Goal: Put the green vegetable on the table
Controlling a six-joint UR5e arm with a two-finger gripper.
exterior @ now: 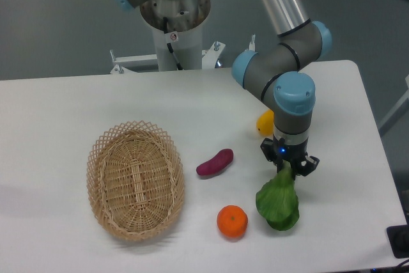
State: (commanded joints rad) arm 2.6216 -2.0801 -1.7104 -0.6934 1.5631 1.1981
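Gripper [287, 165] is seen at the table's [77, 107] right side, jaws clamped on the stalk end of the green vegetable [278, 202]. Leaf end is lowered to the tabletop beside the orange [232, 221]; contact cannot be confirmed. Purple sweet potato [215, 162] and basket [135, 179] are noted leftward.

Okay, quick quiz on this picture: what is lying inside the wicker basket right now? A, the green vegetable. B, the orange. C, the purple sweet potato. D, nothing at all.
D: the wicker basket shows only its bare woven bottom, while the orange and purple sweet potato lie on the table, and the green vegetable hangs at the claw.
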